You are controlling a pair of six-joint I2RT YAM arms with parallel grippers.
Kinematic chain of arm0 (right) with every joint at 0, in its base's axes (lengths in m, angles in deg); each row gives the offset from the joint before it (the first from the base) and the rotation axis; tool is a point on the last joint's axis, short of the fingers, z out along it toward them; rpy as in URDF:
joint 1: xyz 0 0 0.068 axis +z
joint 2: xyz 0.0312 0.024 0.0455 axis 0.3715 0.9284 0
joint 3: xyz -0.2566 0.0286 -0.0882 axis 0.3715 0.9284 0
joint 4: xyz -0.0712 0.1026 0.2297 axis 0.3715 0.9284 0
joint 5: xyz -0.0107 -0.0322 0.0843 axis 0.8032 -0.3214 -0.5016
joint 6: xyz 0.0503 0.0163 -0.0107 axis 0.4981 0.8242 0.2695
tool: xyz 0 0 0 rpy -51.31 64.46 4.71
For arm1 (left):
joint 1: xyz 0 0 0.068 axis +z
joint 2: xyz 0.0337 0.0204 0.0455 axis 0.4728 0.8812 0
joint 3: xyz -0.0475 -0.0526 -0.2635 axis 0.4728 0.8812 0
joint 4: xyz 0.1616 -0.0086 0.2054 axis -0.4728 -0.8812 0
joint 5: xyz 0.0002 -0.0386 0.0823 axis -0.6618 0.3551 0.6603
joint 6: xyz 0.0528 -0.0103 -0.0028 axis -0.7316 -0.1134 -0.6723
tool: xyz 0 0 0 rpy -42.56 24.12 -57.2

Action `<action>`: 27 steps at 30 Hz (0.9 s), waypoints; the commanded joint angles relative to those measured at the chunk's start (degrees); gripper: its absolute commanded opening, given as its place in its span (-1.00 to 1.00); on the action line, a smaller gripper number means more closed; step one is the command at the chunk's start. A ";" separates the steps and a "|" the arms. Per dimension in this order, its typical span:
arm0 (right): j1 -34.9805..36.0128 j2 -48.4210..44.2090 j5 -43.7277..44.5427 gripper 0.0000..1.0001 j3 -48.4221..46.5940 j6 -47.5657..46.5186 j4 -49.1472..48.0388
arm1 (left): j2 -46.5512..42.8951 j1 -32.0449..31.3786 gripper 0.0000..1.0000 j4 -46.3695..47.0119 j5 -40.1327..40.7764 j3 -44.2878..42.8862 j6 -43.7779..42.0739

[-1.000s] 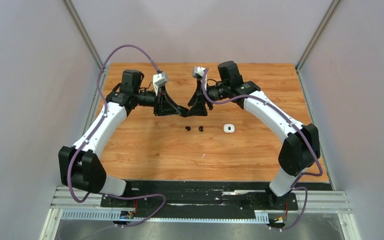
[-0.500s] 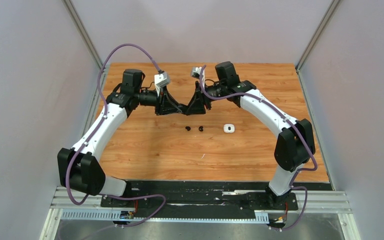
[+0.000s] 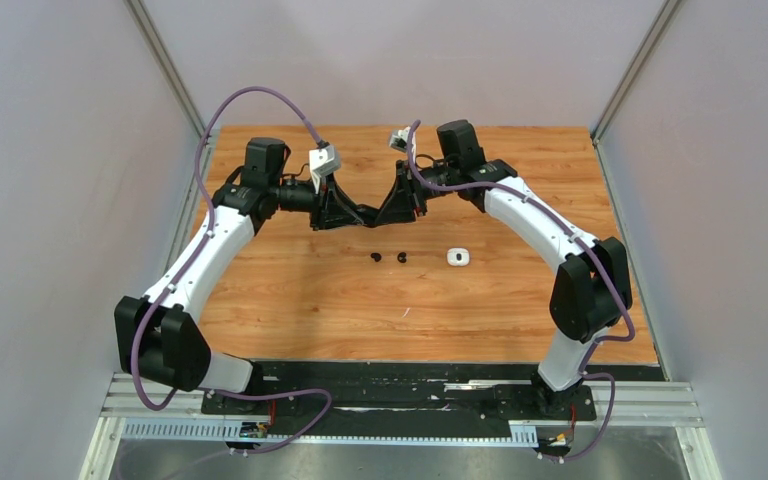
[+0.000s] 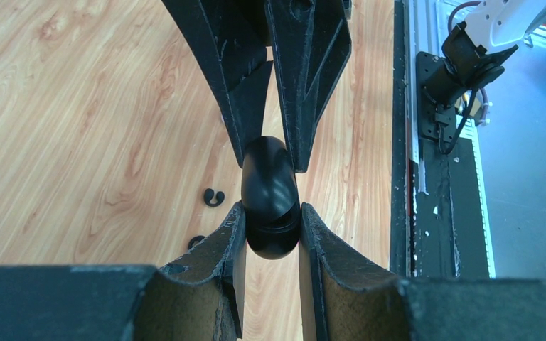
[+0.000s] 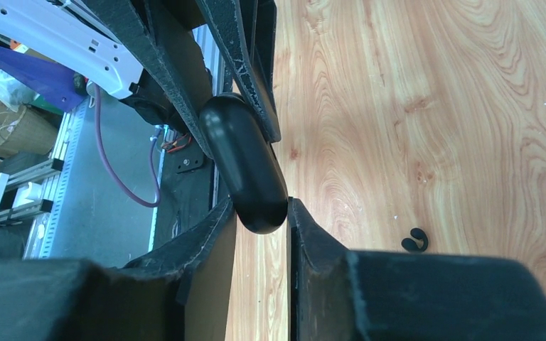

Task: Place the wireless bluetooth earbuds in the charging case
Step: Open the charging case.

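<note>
A wooden table (image 3: 290,300) is seen from above, and two arms meet over its far middle. The left gripper (image 4: 271,212) and the right gripper (image 5: 259,207) are each clamped on opposite ends of one black charging case (image 4: 269,186), which is held in the air between them. A small white case (image 3: 459,257) lies further right. A black earbud (image 3: 376,258) and a second earbud (image 3: 402,258) lie side by side on the table, apart from both cases. The black case appears closed. Opening it is judged the step in hand, so the lid must next be parted without the case slipping.
</note>
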 commanded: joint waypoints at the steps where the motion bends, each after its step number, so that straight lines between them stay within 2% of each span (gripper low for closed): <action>1: -1.42 -1.45 1.15 -0.50 -0.05 2.27 -7.14 | -1.55 -1.54 -1.00 -3.54 -4.76 -2.11 -0.30; 5: -1.42 -1.26 0.79 -0.59 -0.10 3.34 -8.00 | -1.20 -1.54 -1.00 -3.99 -4.86 -2.34 -0.74; 13: -1.77 -1.05 1.27 -0.56 -0.08 4.94 -9.23 | -0.47 -1.54 -1.00 -6.33 -4.87 -3.37 -2.61; 14: -1.83 -1.10 1.60 -0.51 0.03 4.95 -9.42 | -0.35 -1.54 -1.00 -6.31 -4.96 -3.40 -2.56; 16: -1.82 -1.19 2.64 -0.26 0.28 6.92 -9.92 | -0.04 -1.54 -1.00 -6.62 -5.12 -3.58 -2.49; 18: -1.86 -1.35 3.18 -0.18 0.52 7.14 -10.25 | 0.09 -1.54 -1.00 -6.78 -5.34 -3.63 -2.42; 24: -1.90 -1.55 2.96 -0.41 1.16 7.87 -11.64 | 0.23 -1.55 -1.00 -6.77 -5.43 -3.66 -2.13; 27: -1.82 -1.52 1.91 -0.44 1.14 7.32 -11.68 | -0.06 -1.54 -1.00 -5.91 -4.74 -3.33 -1.75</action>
